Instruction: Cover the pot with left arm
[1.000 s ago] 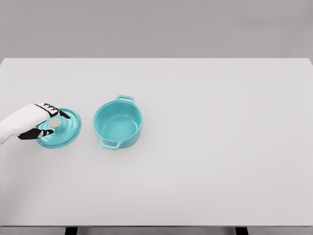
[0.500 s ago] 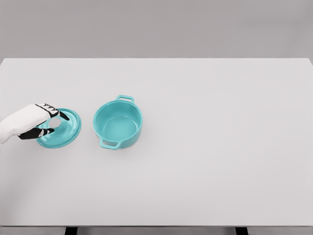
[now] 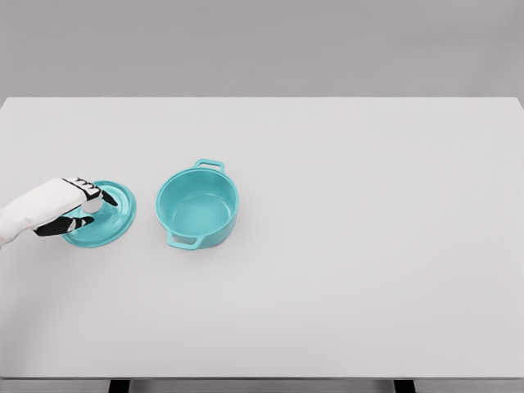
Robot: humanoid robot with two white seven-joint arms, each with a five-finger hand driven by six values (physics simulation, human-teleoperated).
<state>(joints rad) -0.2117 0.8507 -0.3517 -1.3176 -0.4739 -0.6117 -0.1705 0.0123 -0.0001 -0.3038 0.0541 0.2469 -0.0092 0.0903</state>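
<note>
In the head view, a white table [image 3: 344, 270] fills most of the frame under a grey wall. A teal pot [image 3: 197, 207] stands uncovered left of the table's middle, its mouth open upward, one loop handle pointing toward the far edge and the other toward the near edge. Just beside it on its left, apart from it, lies the matching teal lid [image 3: 106, 219], flat on the table with its ridged top facing up. The left hand [image 3: 70, 205] comes in from the left edge on a white arm and sits over the left part of the lid. Its black-tipped fingers [image 3: 105, 195] and the thumb below are held open round the pale knob [image 3: 92, 207] at the lid's centre, not yet pinching it. The lid's right part shows clear of the hand, nearest the pot. The right arm does not show.
</note>
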